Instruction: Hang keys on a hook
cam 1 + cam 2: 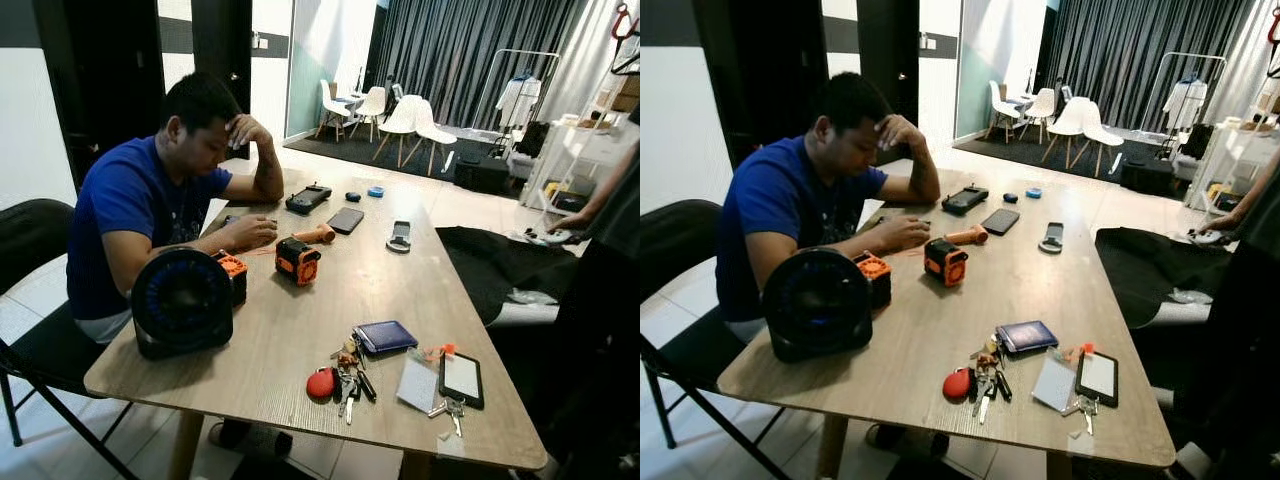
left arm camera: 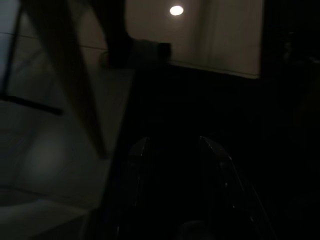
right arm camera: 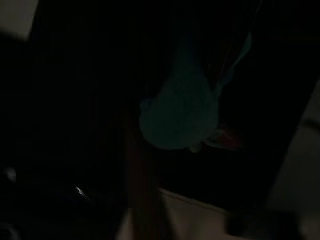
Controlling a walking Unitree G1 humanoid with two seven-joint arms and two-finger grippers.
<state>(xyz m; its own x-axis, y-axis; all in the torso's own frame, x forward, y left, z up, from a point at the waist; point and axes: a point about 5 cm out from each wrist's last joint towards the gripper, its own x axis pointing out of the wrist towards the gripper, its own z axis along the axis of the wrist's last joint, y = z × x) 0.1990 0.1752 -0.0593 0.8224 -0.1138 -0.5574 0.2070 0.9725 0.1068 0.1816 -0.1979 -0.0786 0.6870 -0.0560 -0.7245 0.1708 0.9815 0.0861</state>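
Keys (image 1: 347,385) with a red fob are seen near the table's (image 1: 300,300) front edge. Left claw (image 2: 172,150), fingers apart, is glimpsed in shade; right claw's state cannot be told.

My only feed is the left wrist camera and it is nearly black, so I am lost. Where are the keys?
Observer: A bunch of keys with a red round fob lies near the front edge of the wooden table.
Operator: What is closest to it?
Observer: A dark blue wallet, just behind the bunch.
Operator: Is anyone at the table?
Observer: A person in a blue shirt sits at its left side, behind a black round fan.
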